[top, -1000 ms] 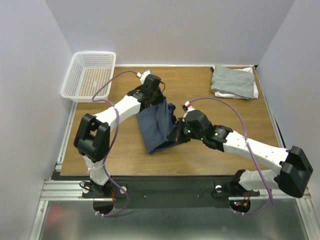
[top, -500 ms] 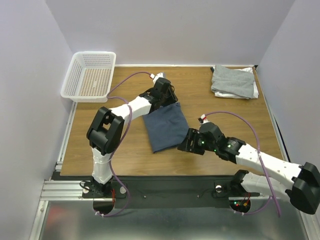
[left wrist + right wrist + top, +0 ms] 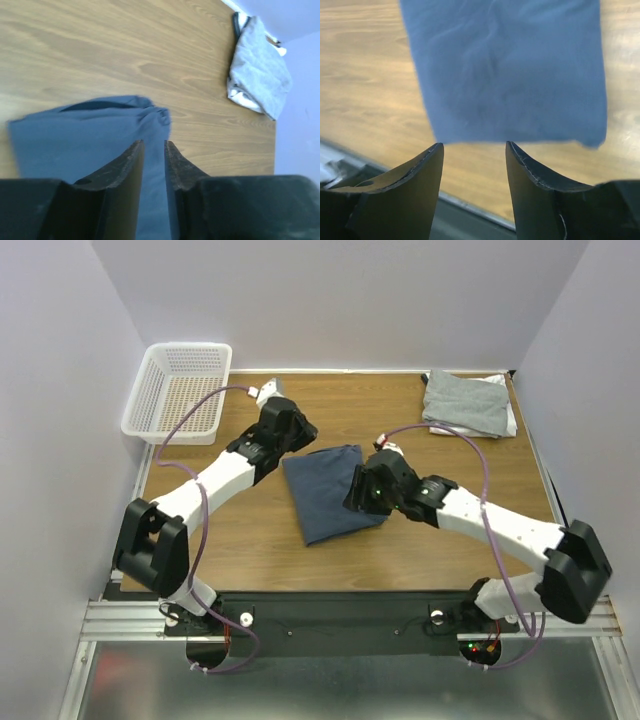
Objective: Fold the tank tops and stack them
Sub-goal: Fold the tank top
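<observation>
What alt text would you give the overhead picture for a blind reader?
A folded navy tank top lies on a wooden table, the left gripper by its far corner and the right gripper over its right edge. Folded grey and white tops sit far right, a basket far left.

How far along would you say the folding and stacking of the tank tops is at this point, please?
Done: a folded grey-and-white pile sits at the far right corner, and the navy tank top lies folded flat mid-table. In hand: nothing; the left gripper, narrowly parted, and the open right gripper are both empty near the navy one. Left: moving it onto the pile.
</observation>
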`<state>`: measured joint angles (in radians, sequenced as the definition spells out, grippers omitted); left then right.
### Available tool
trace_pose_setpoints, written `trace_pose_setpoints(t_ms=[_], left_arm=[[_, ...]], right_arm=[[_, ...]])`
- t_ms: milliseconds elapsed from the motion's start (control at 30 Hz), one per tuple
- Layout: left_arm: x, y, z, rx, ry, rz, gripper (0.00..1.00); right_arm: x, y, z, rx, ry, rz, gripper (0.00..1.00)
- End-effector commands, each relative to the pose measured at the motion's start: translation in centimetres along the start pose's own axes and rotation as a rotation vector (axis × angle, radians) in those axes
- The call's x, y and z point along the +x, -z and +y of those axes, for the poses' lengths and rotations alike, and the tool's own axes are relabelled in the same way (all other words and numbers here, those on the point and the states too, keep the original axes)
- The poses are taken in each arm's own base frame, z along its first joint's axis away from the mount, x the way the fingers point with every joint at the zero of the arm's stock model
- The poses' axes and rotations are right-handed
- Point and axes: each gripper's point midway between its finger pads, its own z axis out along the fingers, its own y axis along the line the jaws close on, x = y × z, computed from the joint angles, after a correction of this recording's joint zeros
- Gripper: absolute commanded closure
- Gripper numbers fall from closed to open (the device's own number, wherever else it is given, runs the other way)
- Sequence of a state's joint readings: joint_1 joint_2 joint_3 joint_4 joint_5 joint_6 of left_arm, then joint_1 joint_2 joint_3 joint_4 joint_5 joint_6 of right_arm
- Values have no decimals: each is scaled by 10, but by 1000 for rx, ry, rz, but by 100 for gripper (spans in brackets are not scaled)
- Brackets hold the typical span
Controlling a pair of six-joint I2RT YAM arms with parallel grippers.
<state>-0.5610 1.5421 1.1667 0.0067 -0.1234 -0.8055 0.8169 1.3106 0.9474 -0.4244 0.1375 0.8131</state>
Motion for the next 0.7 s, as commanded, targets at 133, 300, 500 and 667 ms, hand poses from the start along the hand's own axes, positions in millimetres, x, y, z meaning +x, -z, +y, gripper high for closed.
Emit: trace_pose_setpoints(t_ms=[133,300,500,667], left_arm=[[65,31,55,-31,24,151,88],[98,35,64,2,-2,232,96],[127,35,69,6,-27,303,99],[148,32,86,-43,-28,350,100]], right_arm=[[-79,-53,-3,68,79,-108,50],[-100,-105,-22,82,66,-48,54],[-110,-138,-51,117,20,-17,56],[-111,-154,-82,170,-15,4,56]])
